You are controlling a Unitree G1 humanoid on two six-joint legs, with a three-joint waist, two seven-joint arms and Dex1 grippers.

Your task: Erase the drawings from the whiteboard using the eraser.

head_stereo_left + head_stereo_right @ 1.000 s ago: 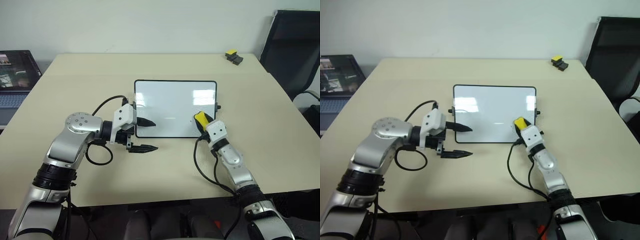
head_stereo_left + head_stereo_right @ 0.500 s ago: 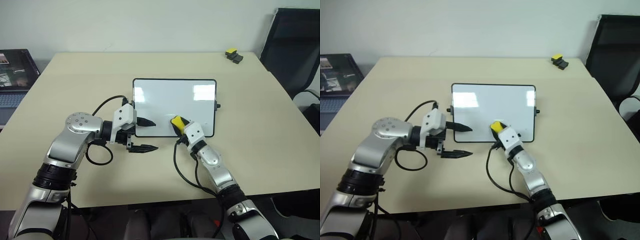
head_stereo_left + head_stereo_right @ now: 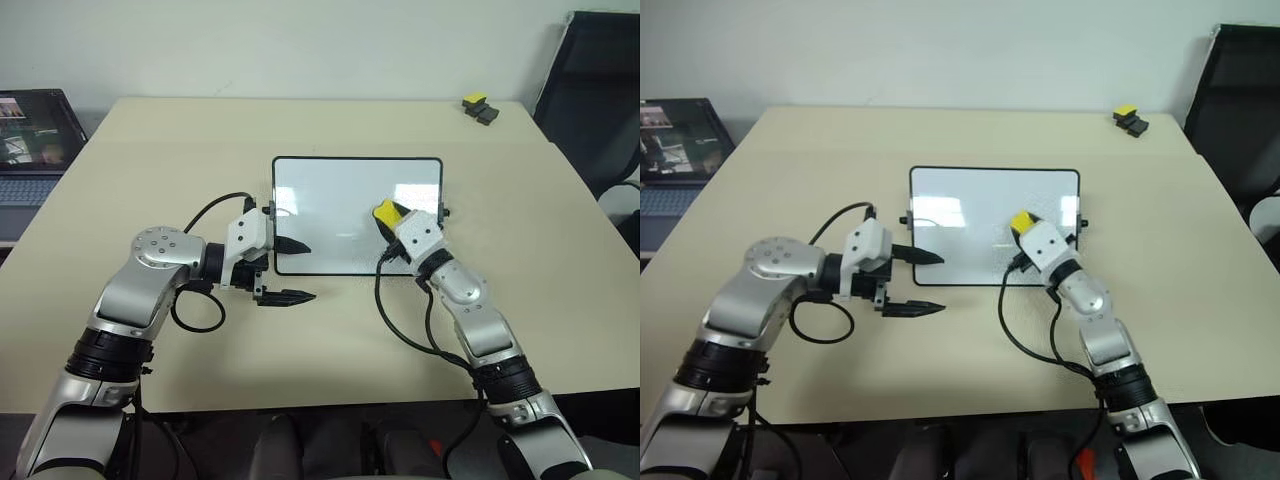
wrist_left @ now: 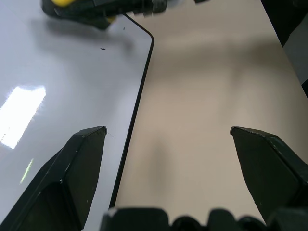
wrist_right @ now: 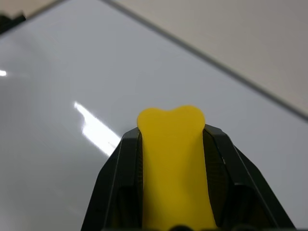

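Note:
The whiteboard (image 3: 330, 200) lies flat mid-table, glossy white in a thin black frame. My right gripper (image 3: 392, 218) is shut on the yellow eraser (image 3: 384, 211), holding it over the board's right half; the right wrist view has the eraser (image 5: 173, 159) between the black fingers (image 5: 118, 178) above the white surface. My left gripper (image 3: 310, 270) stands open at the board's near left corner, one finger (image 4: 82, 159) over the board, the other over the table. No drawings are in view; the board carries glare and a tiny dark speck (image 4: 102, 47).
A laptop (image 3: 30, 140) with a lit screen sits off the table's left side. A pair of small dark blocks (image 3: 478, 105), one yellow-topped, rests at the far right corner. A black chair (image 3: 600, 90) stands to the right.
My right gripper carried the eraser left along the board's near edge, then back right and farther up onto the board's right half. The left arm kept still. The camera shifted slightly.

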